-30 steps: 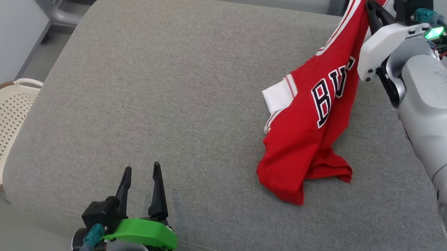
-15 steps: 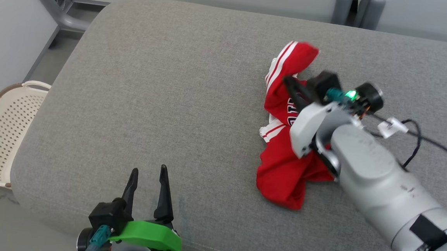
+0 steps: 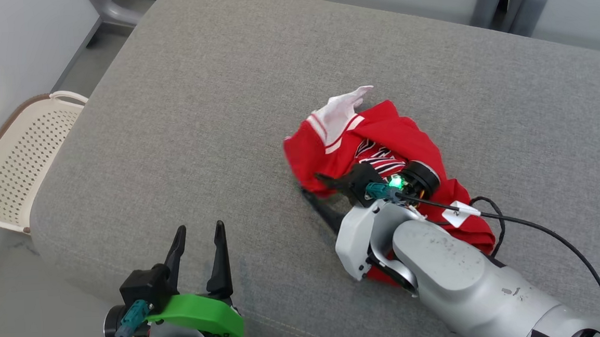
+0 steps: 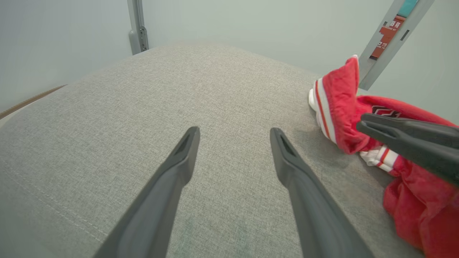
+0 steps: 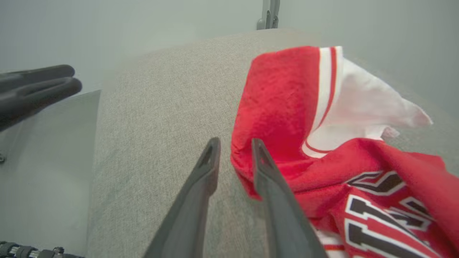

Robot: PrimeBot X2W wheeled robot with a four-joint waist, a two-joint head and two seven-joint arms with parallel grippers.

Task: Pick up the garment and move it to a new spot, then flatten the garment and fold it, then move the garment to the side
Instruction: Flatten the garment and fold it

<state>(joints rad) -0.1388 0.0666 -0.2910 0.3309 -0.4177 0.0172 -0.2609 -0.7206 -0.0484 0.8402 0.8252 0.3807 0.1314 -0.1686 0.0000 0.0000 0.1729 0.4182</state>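
Fingers [image 5: 199, 193] of my right gripper [image 3: 314, 186] now stand a little apart, and in the right wrist view I see grey cushion between them rather than cloth, so I read them as letting go; the red hem lies just beyond the tips and I can't rule out a light touch. A second ago those same fingers were pinched shut on the garment [image 3: 381, 132], holding it up at about two o'clock on the cushion [image 3: 212, 90] with the cloth hanging down. Since then the arm has swung it inward and down, and the garment lies in a crumpled heap just to the three o'clock side of the cushion's middle, a white lining flap sticking up at its twelve o'clock and the lettering buckled into folds. My right gripper sits low at the heap's eight o'clock edge. My left gripper [image 3: 199, 228] has not stirred: spread wide, empty, hovering at seven o'clock, well apart from the heap. The basket [image 3: 13, 165] stands off at nine o'clock. I judge the move to a new spot done; flattening comes next, and it will take both grippers to find edges in that bundle.
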